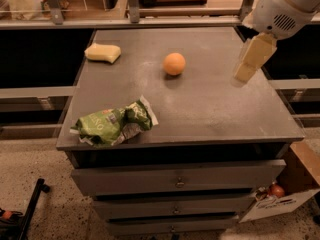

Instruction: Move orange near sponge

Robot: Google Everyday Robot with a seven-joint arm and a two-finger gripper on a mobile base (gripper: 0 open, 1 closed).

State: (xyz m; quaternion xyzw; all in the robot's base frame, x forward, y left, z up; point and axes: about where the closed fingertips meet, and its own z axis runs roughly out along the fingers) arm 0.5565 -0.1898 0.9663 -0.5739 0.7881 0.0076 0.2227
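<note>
**A:** Take me across the bench (210,109), left to right.

**B:** In the far-left corner is the sponge (102,53), its long axis running roughly side to side. On the near-left edge there's a crumpled green snack bag (112,125), well apart from everything else. The orange (174,64) sits alone toward the back middle, well apart from the sponge. The end effector (245,73) hangs over the right side of the bench.

**A:** So which way is the orange from it?

**B:** Off to the left in the camera view, at about the same depth, with bare bench between them. The orange is round, so it has no long axis to line up with.

**A:** And the pose?

**B:** The white arm (285,6) comes in from the upper right corner. The end effector slants down and leftward, with its tip above the surface. It appears to hold nothing, but I can't tell whether it's open or closed.

**A:** So it needs to go left to the orange, then on the same way to the sponge.

**B:** That's my reading too.
</note>
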